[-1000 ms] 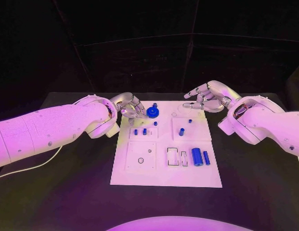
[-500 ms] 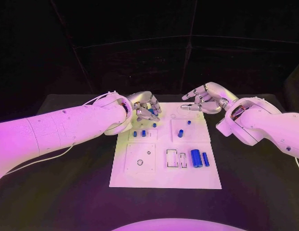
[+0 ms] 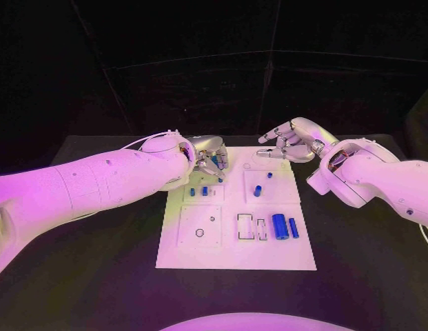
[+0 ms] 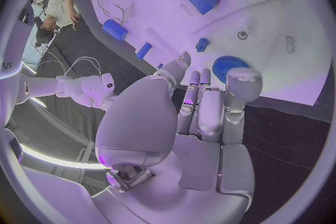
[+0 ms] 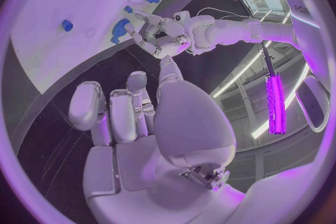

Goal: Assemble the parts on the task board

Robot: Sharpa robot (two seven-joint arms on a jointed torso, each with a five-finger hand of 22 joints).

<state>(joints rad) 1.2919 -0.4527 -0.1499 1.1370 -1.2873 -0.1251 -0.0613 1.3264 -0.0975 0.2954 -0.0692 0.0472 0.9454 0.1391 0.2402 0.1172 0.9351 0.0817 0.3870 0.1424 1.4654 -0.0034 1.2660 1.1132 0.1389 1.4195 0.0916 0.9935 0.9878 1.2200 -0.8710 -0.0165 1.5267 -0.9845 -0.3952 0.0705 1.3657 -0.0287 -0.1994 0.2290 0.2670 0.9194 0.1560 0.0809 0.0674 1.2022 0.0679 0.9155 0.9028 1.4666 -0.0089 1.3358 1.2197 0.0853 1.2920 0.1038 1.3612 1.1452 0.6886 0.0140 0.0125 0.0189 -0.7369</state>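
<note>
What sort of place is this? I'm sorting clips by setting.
Probably a robotics lab test cell: a white task board with small blue parts on a black table, dark curtained backdrop, equipment racks behind.

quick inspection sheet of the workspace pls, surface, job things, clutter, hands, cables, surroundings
surface: black table, with the white task board lying in its middle.
job's things: two blue cylinders lie side by side on the board's near right part; small blue pegs stand around mid-board; a round blue toothed part sits at the far left corner.
clutter: nothing seen.
hands: left hand hovers over the toothed part, fingers apart, holding nothing; right hand is raised at the board's far right corner, also holding nothing.
cables: a thin white cable loops at the left wrist.
surroundings: dark backdrop behind the table.
</note>
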